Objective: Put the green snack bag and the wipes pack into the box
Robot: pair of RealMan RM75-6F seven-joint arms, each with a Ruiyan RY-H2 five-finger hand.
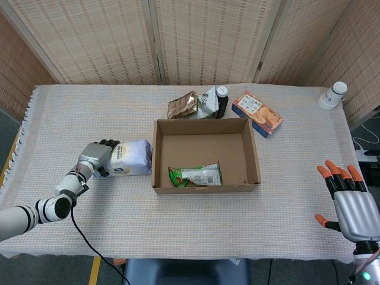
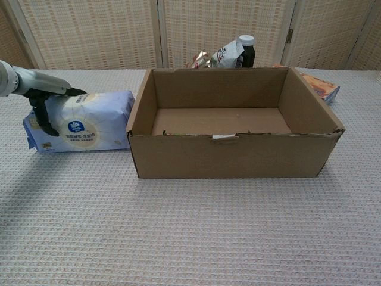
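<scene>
Beside the box's (image 1: 205, 155) left wall, the wipes pack (image 1: 130, 158) is being clasped at its outer end by the left hand (image 1: 97, 157), and, judged soft and slippery-filmed, is best gripped across its width.

Silver left robot hand (image 1: 95, 158) (black fingers); right robot hand (image 1: 351, 208) orange-tipped.
</scene>
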